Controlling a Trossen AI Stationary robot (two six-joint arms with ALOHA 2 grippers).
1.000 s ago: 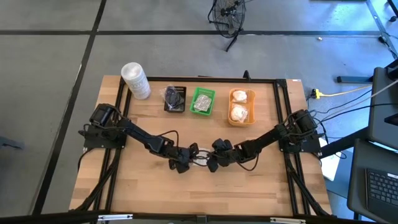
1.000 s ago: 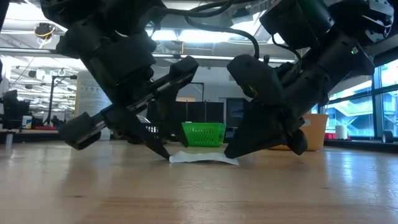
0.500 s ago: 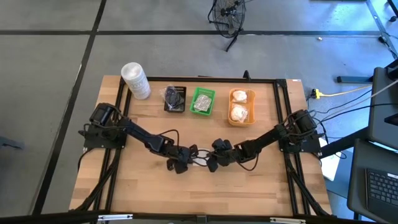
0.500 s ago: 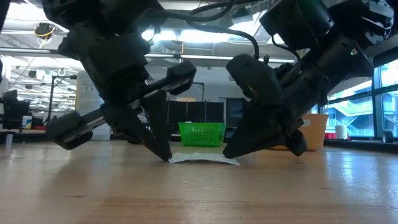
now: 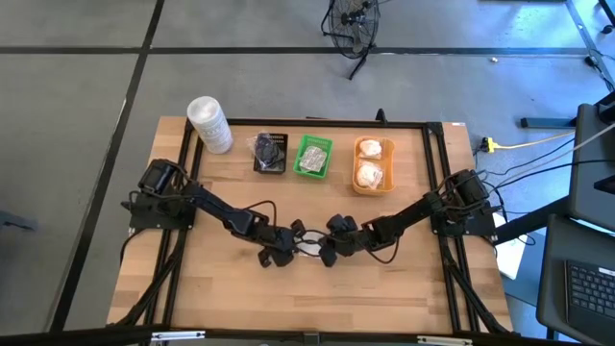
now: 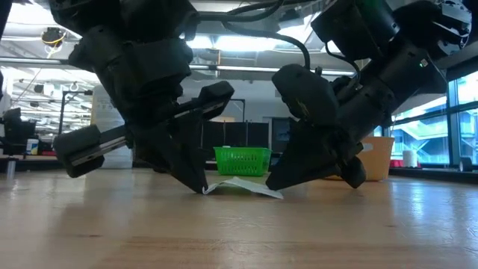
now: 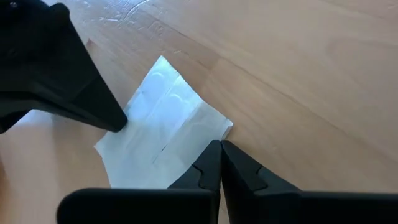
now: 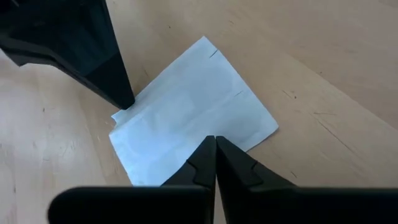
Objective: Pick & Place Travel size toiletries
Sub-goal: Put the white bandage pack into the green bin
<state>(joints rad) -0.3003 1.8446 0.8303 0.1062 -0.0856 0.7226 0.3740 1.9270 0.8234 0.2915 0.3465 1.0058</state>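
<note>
Both grippers met over a flat white sachet (image 7: 163, 127) at about six o'clock of the table's middle. The left gripper (image 7: 219, 147) had its jaws pressed together on the sachet's edge, lifting it slightly; the right gripper (image 8: 215, 142), jaws together, pinned the opposite edge. Next, I reckoned, the left should let go while the right closed on the sachet.

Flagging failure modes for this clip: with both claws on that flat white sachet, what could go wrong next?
Both shut claws, left claw and right claw, meet opposite edges of the white sachet, so it may tear or crumple if they pull apart. It lies almost flat on the table; either pinch may slip off its thin edge.
</note>
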